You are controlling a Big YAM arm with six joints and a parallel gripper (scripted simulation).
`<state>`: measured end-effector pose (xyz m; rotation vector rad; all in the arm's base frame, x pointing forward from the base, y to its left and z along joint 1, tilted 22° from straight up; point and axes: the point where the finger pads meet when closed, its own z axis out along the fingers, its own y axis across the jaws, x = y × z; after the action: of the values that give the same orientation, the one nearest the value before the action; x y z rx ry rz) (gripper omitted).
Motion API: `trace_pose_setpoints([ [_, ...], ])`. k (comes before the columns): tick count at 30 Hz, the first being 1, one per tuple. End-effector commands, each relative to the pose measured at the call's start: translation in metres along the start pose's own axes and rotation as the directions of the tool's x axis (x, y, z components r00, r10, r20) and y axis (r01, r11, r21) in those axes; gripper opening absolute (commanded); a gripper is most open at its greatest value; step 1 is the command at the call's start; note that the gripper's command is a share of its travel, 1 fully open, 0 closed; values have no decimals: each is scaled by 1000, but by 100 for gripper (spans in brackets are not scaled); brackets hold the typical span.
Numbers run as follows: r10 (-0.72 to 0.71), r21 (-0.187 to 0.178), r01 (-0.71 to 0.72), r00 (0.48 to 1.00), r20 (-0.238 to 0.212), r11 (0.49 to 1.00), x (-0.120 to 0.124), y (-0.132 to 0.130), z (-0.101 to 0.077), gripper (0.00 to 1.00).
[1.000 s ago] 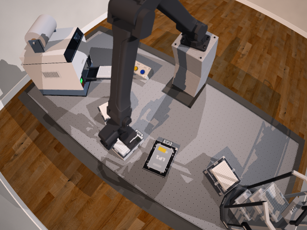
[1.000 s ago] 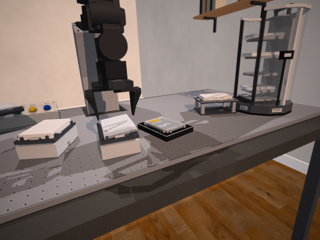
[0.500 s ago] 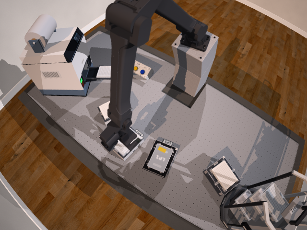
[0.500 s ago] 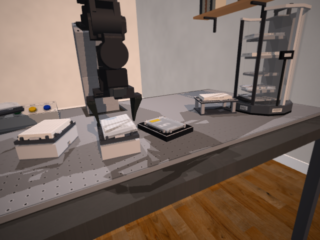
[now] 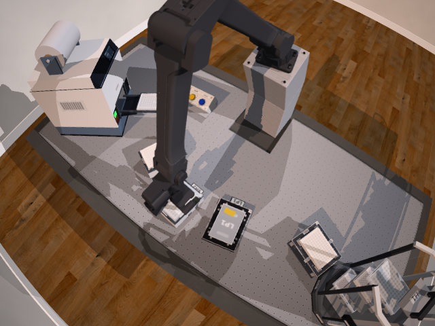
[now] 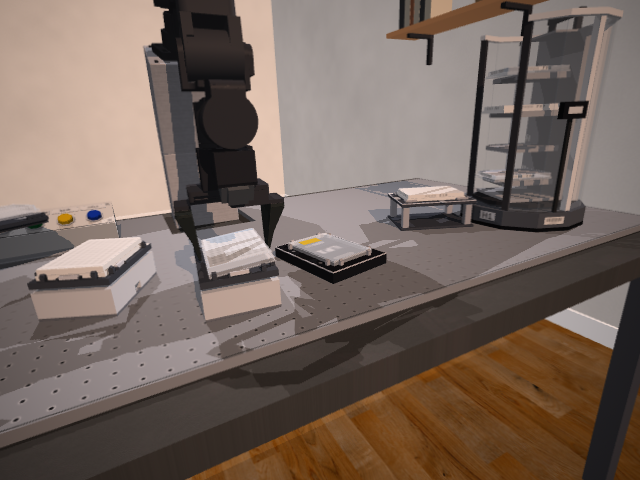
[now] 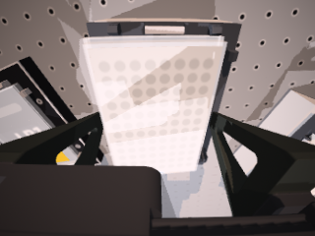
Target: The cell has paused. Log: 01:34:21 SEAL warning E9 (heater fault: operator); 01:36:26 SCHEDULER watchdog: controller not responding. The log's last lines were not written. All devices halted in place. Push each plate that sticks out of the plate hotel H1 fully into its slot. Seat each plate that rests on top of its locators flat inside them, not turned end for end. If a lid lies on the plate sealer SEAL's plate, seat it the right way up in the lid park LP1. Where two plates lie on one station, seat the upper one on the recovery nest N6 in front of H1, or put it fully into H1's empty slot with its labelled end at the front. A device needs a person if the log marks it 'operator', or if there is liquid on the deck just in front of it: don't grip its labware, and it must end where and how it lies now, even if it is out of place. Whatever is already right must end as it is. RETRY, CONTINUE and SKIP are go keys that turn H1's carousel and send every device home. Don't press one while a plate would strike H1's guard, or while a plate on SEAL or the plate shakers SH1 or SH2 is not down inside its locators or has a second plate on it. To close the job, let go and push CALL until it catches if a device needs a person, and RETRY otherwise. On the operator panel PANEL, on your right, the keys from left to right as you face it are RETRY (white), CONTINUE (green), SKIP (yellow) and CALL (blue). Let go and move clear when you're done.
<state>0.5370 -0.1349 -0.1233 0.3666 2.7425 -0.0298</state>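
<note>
Deck [image 6: 155,335] carries two shakers [image 6: 93,297], one open gripper [image 6: 230,227] straddling one plate [image 6: 235,250].
</note>
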Motion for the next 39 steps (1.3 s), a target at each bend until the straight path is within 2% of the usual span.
trace_pose_setpoints([
  [1,1,1,-1,1000,16,1000,-8,1,-3,100],
  [4,1,1,-1,1000,16,1000,-8,1,-3,100],
  [7,1,1,-1,1000,16,1000,-8,1,-3,94],
  [9,1,1,-1,1000,16,1000,-8,1,-3,94],
  [14,1,1,-1,1000,16,1000,-8,1,-3,84],
  [39,1,1,-1,1000,16,1000,-8,1,-3,84],
])
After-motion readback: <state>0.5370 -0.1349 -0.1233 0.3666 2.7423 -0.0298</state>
